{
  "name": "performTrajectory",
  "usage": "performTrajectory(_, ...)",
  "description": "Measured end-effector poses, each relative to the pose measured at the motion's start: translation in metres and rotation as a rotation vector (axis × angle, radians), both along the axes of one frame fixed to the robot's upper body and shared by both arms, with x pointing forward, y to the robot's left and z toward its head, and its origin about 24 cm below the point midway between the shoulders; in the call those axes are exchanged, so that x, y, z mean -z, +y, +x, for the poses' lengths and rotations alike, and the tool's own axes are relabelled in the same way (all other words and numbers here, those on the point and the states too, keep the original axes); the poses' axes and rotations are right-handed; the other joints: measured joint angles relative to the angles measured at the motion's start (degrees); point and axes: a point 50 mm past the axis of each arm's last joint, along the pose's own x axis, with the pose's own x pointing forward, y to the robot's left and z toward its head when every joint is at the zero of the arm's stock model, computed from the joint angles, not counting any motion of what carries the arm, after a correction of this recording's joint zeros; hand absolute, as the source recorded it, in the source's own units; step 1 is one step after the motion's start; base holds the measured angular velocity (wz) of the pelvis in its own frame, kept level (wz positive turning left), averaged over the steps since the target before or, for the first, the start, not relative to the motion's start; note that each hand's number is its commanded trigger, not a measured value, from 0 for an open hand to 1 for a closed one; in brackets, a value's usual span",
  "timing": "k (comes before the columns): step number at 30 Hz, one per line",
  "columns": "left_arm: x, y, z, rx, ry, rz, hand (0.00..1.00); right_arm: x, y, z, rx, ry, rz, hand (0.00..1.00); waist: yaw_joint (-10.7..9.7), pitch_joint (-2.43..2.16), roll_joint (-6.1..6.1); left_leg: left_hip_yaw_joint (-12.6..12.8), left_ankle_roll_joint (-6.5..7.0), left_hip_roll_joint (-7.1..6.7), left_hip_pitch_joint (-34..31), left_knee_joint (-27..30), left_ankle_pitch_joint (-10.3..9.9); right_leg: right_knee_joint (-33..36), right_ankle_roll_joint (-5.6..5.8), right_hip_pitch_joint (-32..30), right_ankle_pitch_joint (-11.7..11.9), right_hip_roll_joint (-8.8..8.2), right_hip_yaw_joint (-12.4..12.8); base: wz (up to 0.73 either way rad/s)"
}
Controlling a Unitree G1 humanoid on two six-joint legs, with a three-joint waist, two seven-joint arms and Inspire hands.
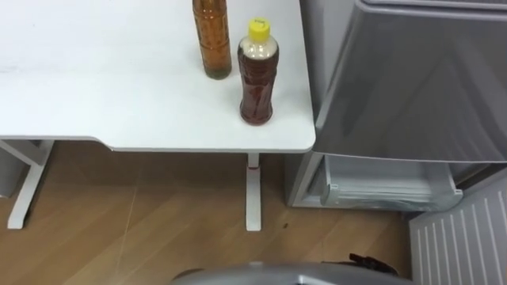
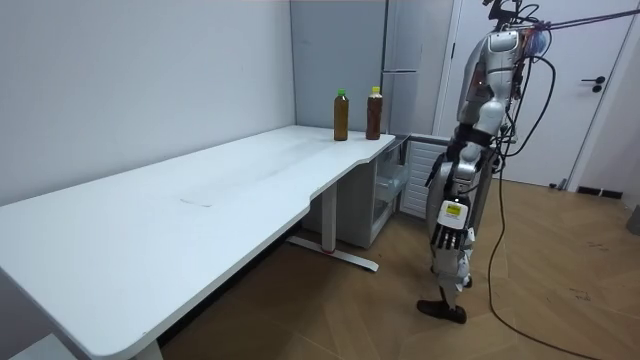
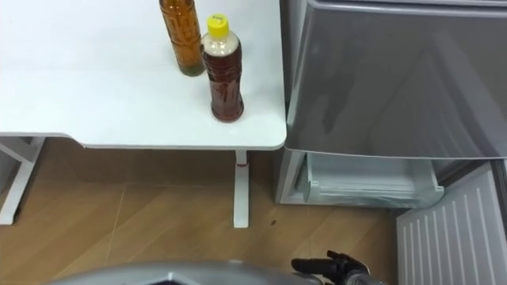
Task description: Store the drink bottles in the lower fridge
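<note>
Right eye view cuts off the right hand [image 3: 333, 266] in front of the fridge [image 3: 388, 79]; left hand [image 2: 450, 228] hangs near it; both grips are open.

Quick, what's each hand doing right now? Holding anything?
Left hand: hangs at the robot's side, open, holding nothing.
Right hand: open, holding nothing.

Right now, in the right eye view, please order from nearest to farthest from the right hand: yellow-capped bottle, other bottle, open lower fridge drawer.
1. Open lower fridge drawer, at right, just above the right hand.
2. Yellow-capped bottle, on the table corner.
3. Other bottle, behind it, further left.
</note>
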Motion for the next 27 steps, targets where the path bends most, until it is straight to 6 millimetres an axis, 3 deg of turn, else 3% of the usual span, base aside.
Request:
performTrajectory(7,-0.005,0.012,0.005,-0.214,-0.083,0.131,0.0,0.0,-0.001,0.0,-0.001,0.0,0.003,0.0,-0.06,-0.03,0.06,-1.07,0.02,-0.32,-0.11,0.02,-0.03,0.07,0.0,0.49,0.04,-0.13,-0.99,0.08)
performTrajectory(9,-0.013,0.023,0.029,-0.373,-0.246,0.196,0.0,0.0,-0.001,0.001,-0.006,-0.001,0.003,0.0,0.43,-0.02,-0.24,-1.74,0.04,-0.51,-0.2,-0.02,0.01,0.01,0.04,0.51,0.01,-0.24,-1.51,0.13)
performTrajectory(15,-0.048,0.044,0.09,-0.517,-0.623,0.359,0.0,0.0,-0.002,-0.002,-0.008,-0.013,-0.005,0.0,2.11,-0.23,-0.42,-1.43,0.05,-0.58,-0.02,-0.6,0.01,0.11,0.09,0.14,-0.01,-0.29,-1.18,-0.02)
performTrajectory(18,-0.062,0.047,0.107,-0.53,-0.746,0.413,0.0,0.0,-0.002,-0.004,-0.013,-0.028,-0.011,0.0,2.93,-0.47,-0.26,-1.33,0.05,-0.57,0.16,-0.84,0.02,0.14,0.08,0.09,0.0,-0.3,-1.2,-0.01)
performTrajectory(22,-0.074,0.051,0.114,-0.549,-0.828,0.474,0.0,-0.001,-0.002,-0.002,-0.055,-0.043,-0.017,0.0,2.92,-0.54,-0.32,-1.47,0.05,-0.57,0.11,-0.83,0.01,0.12,0.08,0.09,0.01,-0.3,-1.36,0.0)
performTrajectory(27,-0.118,0.054,0.145,-0.514,-1.084,0.572,0.0,-0.001,-0.002,0.0,-0.086,-0.06,-0.013,0.0,2.81,-0.5,-0.54,-1.86,0.05,-0.6,-0.06,-1.01,0.0,0.36,0.09,0.15,0.04,-0.27,-1.55,0.03)
